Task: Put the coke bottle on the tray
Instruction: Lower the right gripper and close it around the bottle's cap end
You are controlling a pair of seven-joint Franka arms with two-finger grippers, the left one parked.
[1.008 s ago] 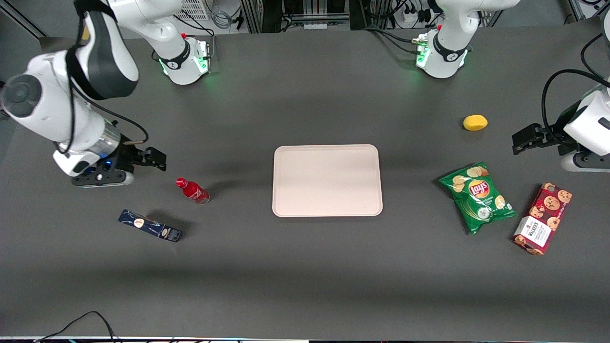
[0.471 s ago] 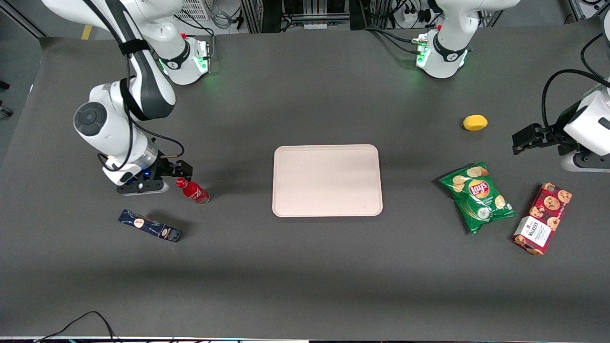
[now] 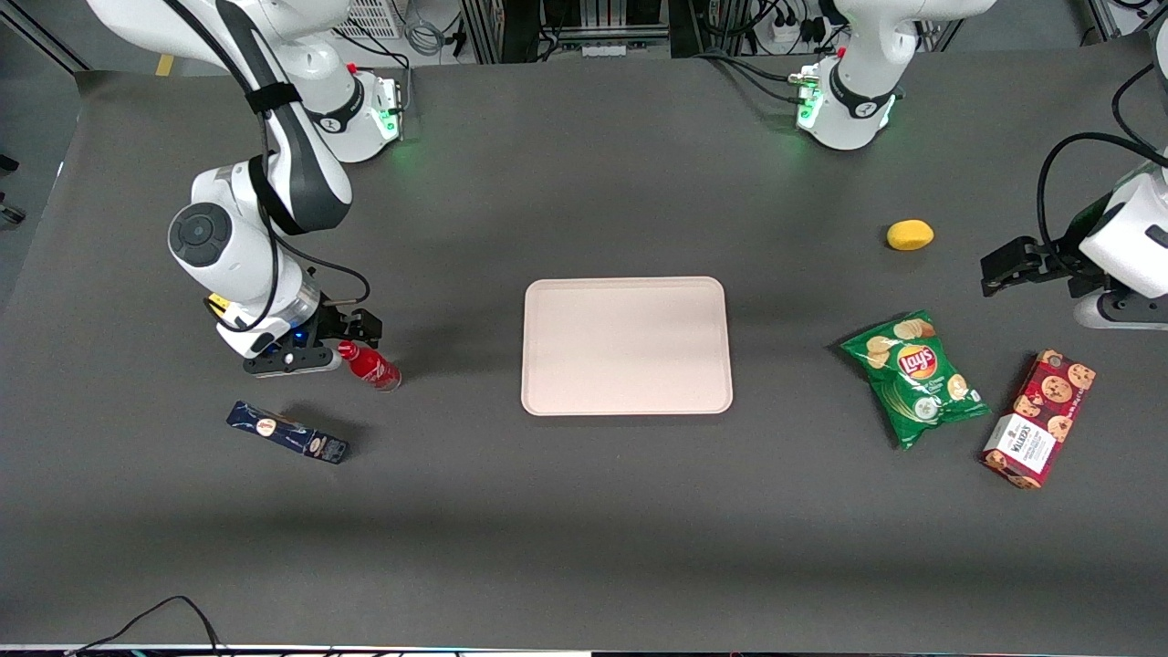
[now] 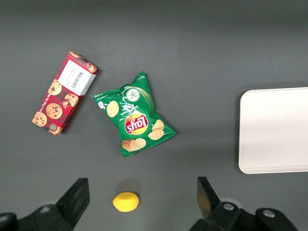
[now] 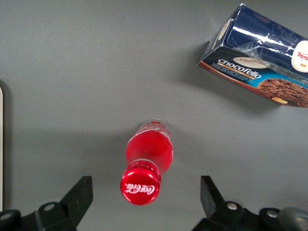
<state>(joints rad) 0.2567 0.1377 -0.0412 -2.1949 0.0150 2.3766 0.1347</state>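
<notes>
Hovering over the coke bottle [image 3: 369, 365] with jaws spread wide.

Standing upright on the table [image 3: 584, 511] toward the working arm's end, well apart from the tray [image 3: 626, 345], the bottle shows its red cap straight up at the wrist camera, so its long axis runs vertical. The gripper [image 5: 147, 199] hangs above it, one finger [image 5: 77, 195] on either side of the cap and neither touching. A straight descent should likely bracket the neck. A dark blue box [image 3: 286, 432] lies nearer the front edge.
</notes>
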